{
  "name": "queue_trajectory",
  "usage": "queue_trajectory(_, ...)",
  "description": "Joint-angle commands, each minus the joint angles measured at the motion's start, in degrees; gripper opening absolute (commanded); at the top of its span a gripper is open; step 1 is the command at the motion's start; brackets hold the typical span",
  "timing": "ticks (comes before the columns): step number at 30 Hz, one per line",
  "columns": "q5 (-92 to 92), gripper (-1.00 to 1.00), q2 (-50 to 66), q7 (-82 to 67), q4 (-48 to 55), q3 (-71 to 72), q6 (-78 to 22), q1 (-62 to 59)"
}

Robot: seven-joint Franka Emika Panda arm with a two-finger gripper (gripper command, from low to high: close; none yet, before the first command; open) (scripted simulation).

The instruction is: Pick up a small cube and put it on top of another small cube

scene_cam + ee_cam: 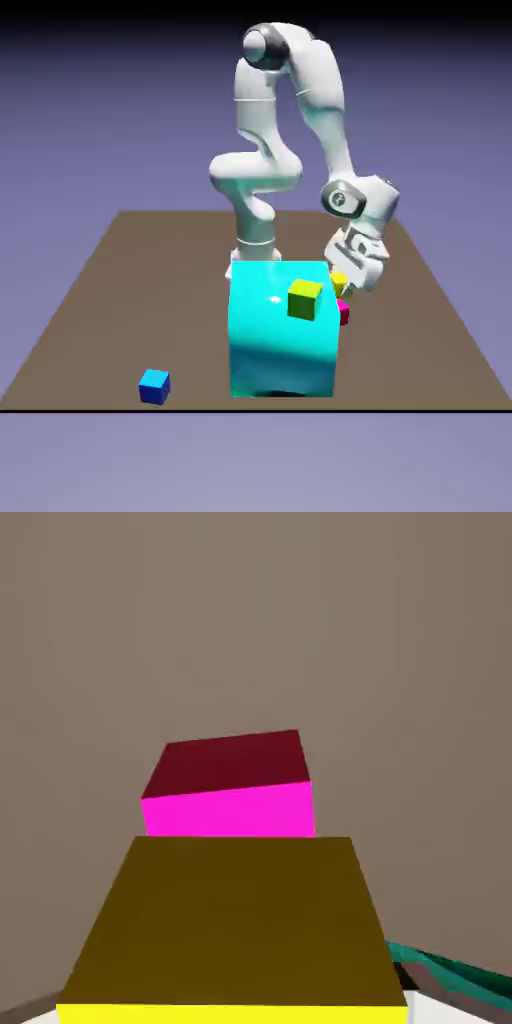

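- The gripper [350, 283] is clamping the small yellow cube [235, 922]; in the hand view that cube is filling the space between the fingertips and hiding them both.
- The magenta cube [232, 787] is sitting on the table [250, 622] just beyond the held cube along the hand's line of sight, apart from it as far as one can judge, though the gap is hard to read.
- In the exterior view the yellow cube [339, 283] is peeking out under the hand, with the magenta cube [343, 314] just below it, both half hidden behind the big cyan block [283, 335].
- Handling, as a judgement: the yellow cube is looking rigid, light and smooth-sided, so a squeeze across two opposite flat faces, near mid-height, should be holding it square; a corner grip would be inviting a twist.
- The landing face is barely larger than the cube, so it is asking for a centred, level release.
- An olive cube [305, 299] is resting on the cyan block, beside the hand; a blue cube [154, 385] is lying well away from it.
- No containers are showing in either view.
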Motion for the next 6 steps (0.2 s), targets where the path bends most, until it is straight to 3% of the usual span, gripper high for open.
queue_trajectory(1, -2.6, -1.00, 1.4, 1.8, 0.1, -0.7, 0.6, 0.2)
queue_trajectory(4, -8.2, -1.00, 4.6, 5.9, 0.2, -2.2, 1.9, 0.0)
queue_trajectory(5, -8.2, 1.00, 4.6, 5.9, 0.2, -2.2, 1.9, 0.0)
queue_trajectory(6, -8.2, 1.00, 4.6, 5.9, 0.2, -2.2, 1.9, 0.0)
